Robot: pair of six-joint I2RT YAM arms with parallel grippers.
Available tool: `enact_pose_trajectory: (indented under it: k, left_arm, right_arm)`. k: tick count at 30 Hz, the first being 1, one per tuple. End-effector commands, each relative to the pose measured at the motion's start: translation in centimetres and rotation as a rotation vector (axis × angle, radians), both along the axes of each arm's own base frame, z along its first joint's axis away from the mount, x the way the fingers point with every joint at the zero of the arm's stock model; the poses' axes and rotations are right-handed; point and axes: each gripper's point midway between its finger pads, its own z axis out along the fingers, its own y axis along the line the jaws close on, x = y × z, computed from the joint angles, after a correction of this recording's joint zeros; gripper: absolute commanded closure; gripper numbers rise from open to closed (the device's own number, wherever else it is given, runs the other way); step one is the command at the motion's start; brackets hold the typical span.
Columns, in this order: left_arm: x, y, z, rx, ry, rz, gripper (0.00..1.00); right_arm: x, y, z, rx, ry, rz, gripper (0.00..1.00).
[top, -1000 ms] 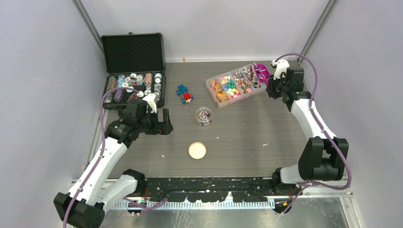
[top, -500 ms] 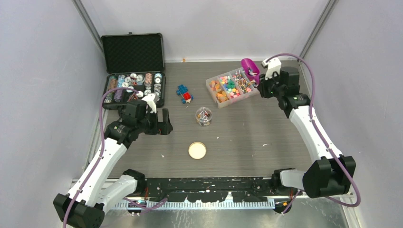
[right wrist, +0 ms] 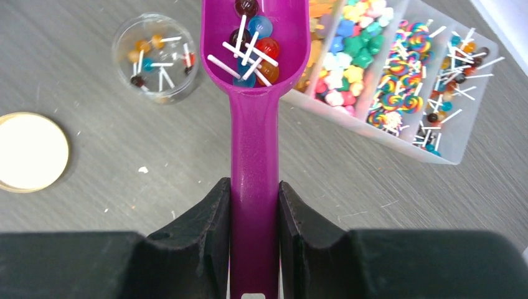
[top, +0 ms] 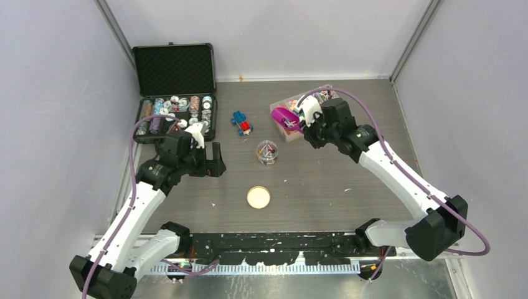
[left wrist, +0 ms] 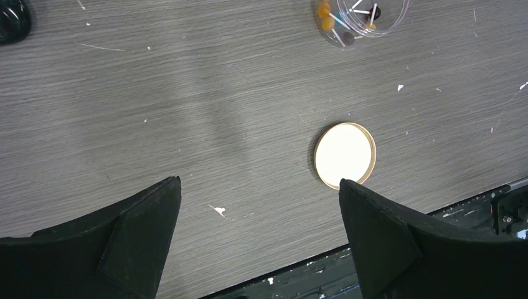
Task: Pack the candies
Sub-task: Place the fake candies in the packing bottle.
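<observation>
Table [top: 348,168]: your L gripper [left wrist: 259,182] hangs above it, jaws spread wide, nothing in them. Divided tray [right wrist: 445,149] at rear. R gripper [right wrist: 254,187] clamps purple scoop [right wrist: 254,137] by handle, bowl over tray's left end, near clear jar [right wrist: 117,59]. Lollipop candies [right wrist: 252,47] in bowl; more in tray, few in jar.

Bright, even light — soft shadows, all views sharp.

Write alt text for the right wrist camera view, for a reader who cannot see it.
The right hand grips a purple scoop loaded with small lollipops above a grey table. A clear jar holding a few lollipops sits to the scoop's left, a divided tray of colourful candies to its right, and a pale round disc at the left edge.
</observation>
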Motion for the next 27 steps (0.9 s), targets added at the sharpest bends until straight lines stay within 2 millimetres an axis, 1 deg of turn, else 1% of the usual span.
enact_pose_trajectory:
  k: [1, 4, 5, 7, 14, 16, 20, 27]
  left_arm:
    - [0.7, -0.1, 1.5, -0.010, -0.064, -0.005, 0.00]
    - [0.6, -0.1, 1.5, -0.011, -0.064, -0.005, 0.00]
    - [0.6, -0.2, 1.5, -0.012, -0.064, -0.006, 0.00]
    - [0.6, -0.2, 1.6, -0.013, -0.065, -0.008, 0.00]
    - [0.5, -0.3, 1.6, -0.017, -0.063, -0.014, 0.00]
    - [0.4, -0.3, 1.6, -0.018, -0.064, -0.016, 0.00]
    - [0.4, -0.4, 1.5, -0.020, -0.064, -0.019, 0.00]
    - [0.3, -0.4, 1.5, -0.019, -0.066, -0.019, 0.00]
  right_arm:
    - [-1.5, 1.2, 0.9, -0.064, -0.004, 0.070, 1.00]
    - [-2.9, 1.8, 0.0, -0.112, 0.033, 0.107, 0.99]
    - [-3.0, 1.4, -0.3, -0.144, 0.039, 0.096, 1.00]
    - [-3.7, 1.5, -0.7, -0.175, 0.060, 0.110, 1.00]
    - [-5.4, 1.8, -1.6, -0.233, 0.128, 0.146, 1.00]
    - [-5.7, 1.7, -2.0, -0.250, 0.151, 0.146, 1.00]
    - [-6.0, 1.9, -2.1, -0.267, 0.159, 0.150, 0.99]
    - [-6.0, 2.2, -2.3, -0.295, 0.172, 0.152, 1.00]
